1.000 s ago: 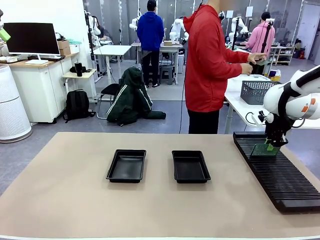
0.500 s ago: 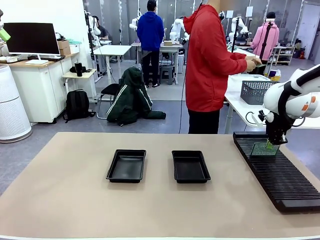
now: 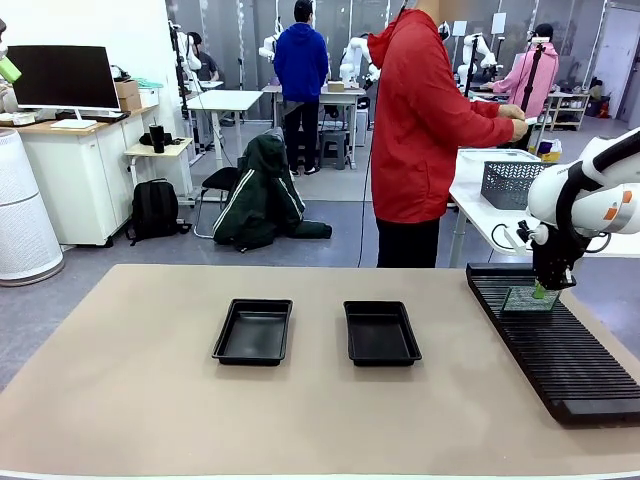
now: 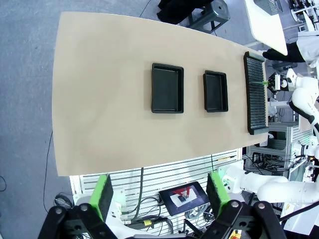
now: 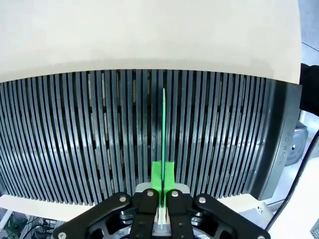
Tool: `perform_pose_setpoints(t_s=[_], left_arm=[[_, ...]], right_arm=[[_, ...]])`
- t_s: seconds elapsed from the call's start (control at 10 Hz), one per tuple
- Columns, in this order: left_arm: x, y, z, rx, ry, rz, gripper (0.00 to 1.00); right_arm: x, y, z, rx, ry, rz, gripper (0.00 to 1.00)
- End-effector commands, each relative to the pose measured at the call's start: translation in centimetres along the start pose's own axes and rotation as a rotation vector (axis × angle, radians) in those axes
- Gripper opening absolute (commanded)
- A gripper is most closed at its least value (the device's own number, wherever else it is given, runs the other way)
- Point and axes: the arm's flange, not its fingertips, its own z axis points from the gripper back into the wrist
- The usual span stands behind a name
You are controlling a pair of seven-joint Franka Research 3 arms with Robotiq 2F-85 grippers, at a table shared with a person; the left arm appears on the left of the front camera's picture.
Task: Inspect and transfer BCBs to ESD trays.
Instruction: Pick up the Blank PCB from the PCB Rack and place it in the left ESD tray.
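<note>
The rack keeps a BCB standing on edge in 1 of its slots, near its far end. That leaves the board's top edge free to pinch. The right gripper is directly over that slot, its 2 pads clamped on the top edge, so the thin board hangs vertical and in line with the ribs and should lift straight out without scraping. Whether its bottom edge has cleared the slot, I cannot tell.

The 2 trays lie flat and empty, well left of the rack, side by side with open tops ready for boards.

The left gripper hovers high, far from the rack, jaws wide and empty, probably kept clear of the work.
</note>
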Motion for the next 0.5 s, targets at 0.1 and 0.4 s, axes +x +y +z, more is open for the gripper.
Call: perform_pose_setpoints(t_s=[0.1, 0.4], left_arm=[[-0.08, 0.07, -0.07, -0.001, 0.000, 0.004, 1.00], [-0.08, 0.07, -0.07, -0.001, 0.000, 0.004, 1.00]], right_arm=[[0.03, 0.00, -0.01, 0.000, -0.002, 0.000, 0.00], [0.03, 0.00, -0.01, 0.000, -0.002, 0.000, 0.00]])
